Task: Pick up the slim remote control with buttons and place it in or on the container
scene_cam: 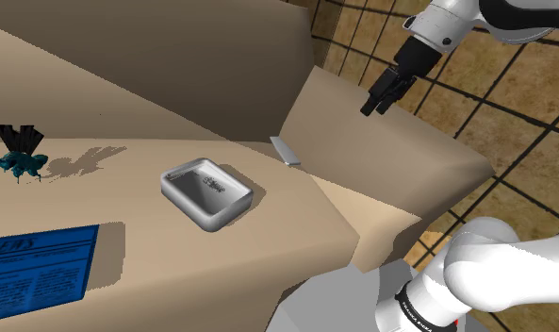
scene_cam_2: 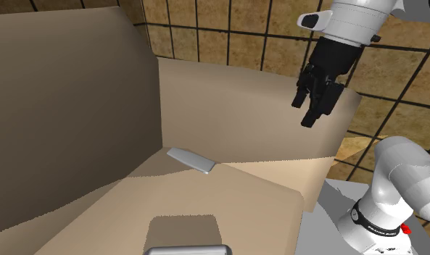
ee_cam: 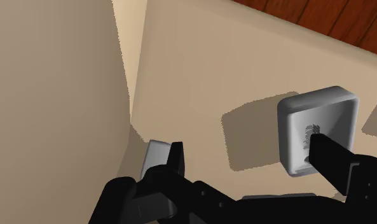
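Note:
The slim grey remote (scene_cam: 285, 151) lies flat on the tan surface where it meets a raised tan block, a short way from the grey rectangular container (scene_cam: 188, 207). My black gripper (scene_cam: 369, 109) hangs open in the air above the raised block, up and to the right of the remote in the shoulder view. In the second exterior view the remote (scene_cam_2: 191, 160) rests at the foot of the block, with the gripper (scene_cam_2: 305, 112) high to its right. In the wrist view the gripper (ee_cam: 250, 159) has its fingers wide apart, one finger (ee_cam: 176, 159) partly covering the remote (ee_cam: 155, 154), the container (ee_cam: 320, 94) by the other.
A teal, dark-winged figure (scene_cam: 21, 160) and a flat blue book (scene_cam: 37, 269) lie on the surface at the shoulder view's left. A tall tan wall (scene_cam_2: 68, 109) rises behind the remote. A tiled wall lies beyond the block.

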Motion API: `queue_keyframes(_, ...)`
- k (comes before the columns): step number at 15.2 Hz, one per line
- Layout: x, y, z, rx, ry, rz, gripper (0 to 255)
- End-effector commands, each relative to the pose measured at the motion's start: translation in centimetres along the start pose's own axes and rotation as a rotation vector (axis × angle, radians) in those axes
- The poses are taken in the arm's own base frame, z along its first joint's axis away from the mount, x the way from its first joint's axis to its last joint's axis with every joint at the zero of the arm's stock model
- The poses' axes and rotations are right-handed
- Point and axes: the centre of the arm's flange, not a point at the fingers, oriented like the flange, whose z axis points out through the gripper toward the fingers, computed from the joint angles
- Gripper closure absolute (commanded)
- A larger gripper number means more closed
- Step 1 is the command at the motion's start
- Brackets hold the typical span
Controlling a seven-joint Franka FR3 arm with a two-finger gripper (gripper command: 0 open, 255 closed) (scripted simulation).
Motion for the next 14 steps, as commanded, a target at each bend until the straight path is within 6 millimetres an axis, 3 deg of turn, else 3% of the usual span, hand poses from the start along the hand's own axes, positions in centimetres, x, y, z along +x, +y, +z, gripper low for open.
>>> queue_keyframes(1,0.0,0.0,0.0,0.000,0.000,0.000,0)
queue_keyframes(14,12.4,3.8,12.3,-0.050,-0.081,0.136,0)
